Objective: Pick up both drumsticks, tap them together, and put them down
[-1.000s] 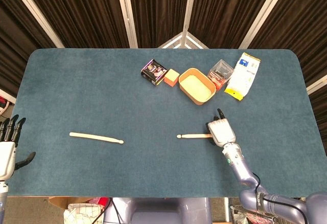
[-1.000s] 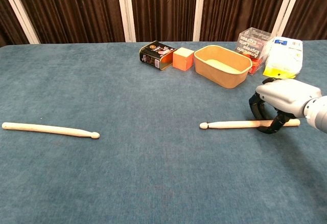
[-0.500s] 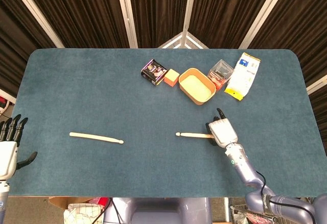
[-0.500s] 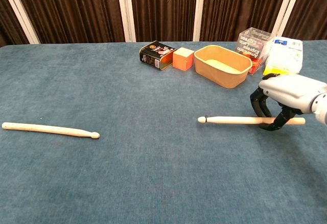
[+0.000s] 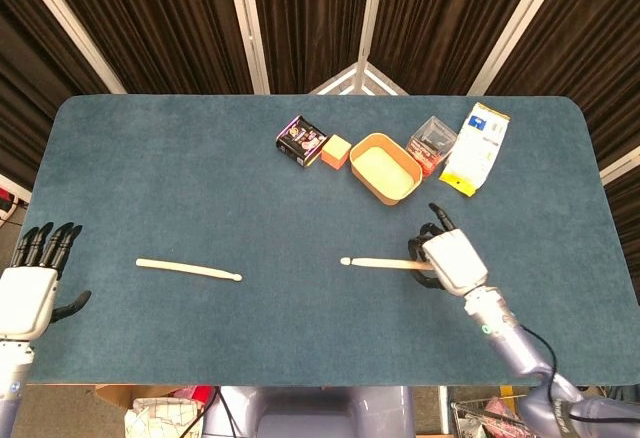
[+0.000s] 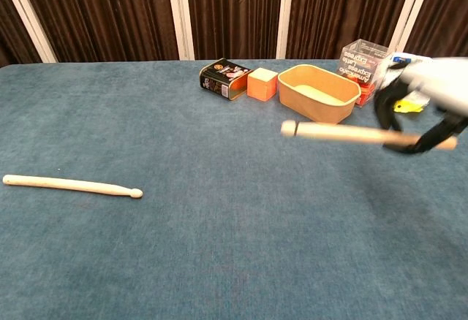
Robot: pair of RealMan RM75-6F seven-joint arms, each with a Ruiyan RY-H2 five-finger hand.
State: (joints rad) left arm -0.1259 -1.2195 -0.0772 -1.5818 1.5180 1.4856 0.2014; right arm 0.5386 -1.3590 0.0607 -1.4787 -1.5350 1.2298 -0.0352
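Two pale wooden drumsticks are here. One drumstick (image 5: 188,270) (image 6: 72,185) lies flat on the blue table at the left. My right hand (image 5: 452,259) (image 6: 424,101) grips the butt end of the other drumstick (image 5: 378,262) (image 6: 333,131), holding it level above the table with its tip pointing left. My left hand (image 5: 32,286) hovers at the table's near left edge, fingers spread and empty, well left of the lying stick. The chest view does not show the left hand.
At the back of the table stand a black tin (image 5: 302,139) (image 6: 223,78), an orange block (image 5: 336,150) (image 6: 262,84), a tan oval bowl (image 5: 385,168) (image 6: 319,93), a clear plastic box (image 5: 432,142) and a white and yellow packet (image 5: 475,148).
My right hand has lifted its drumstick off the table, clearly higher in the chest view. My left hand has moved slightly inward along the near left edge.
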